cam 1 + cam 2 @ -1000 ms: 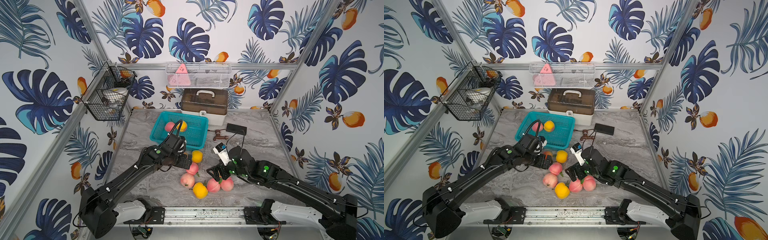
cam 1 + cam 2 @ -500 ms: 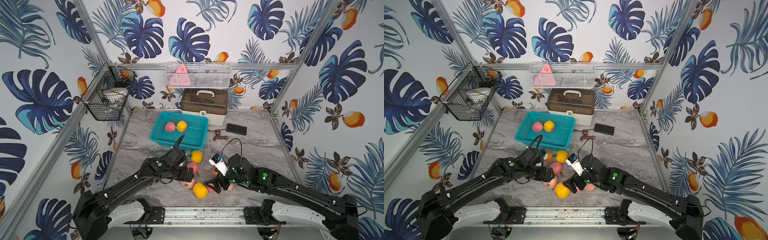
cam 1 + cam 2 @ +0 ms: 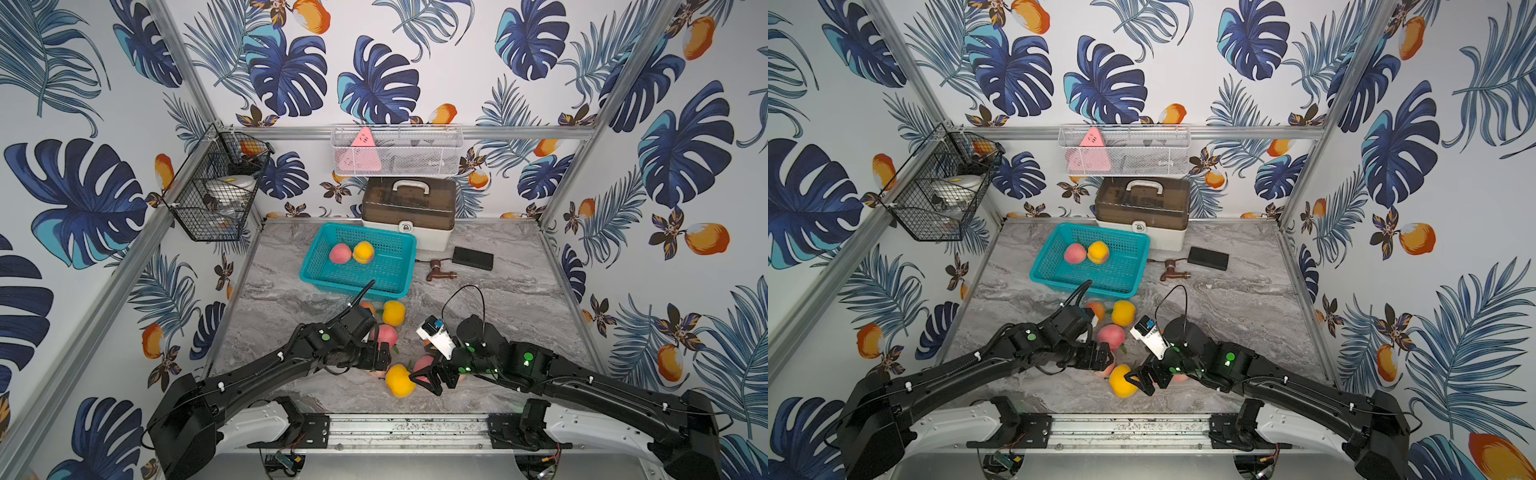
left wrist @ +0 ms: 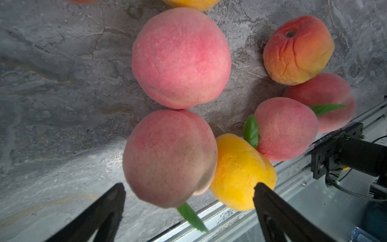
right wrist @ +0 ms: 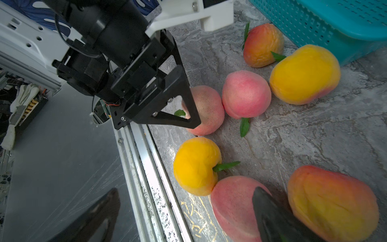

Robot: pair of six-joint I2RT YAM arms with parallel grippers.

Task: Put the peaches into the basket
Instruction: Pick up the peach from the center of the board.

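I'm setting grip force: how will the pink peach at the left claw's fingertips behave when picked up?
Round, so the pink peach probably rolls if nudged, into the neighbouring yellow peach. Its matte, fuzzy skin should resist slipping. The open left claw stands wider than it, so a squeeze probably holds.

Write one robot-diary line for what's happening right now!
left gripper: open, straddling pink peach | right gripper: open, low over front peaches | basket: two peaches inside
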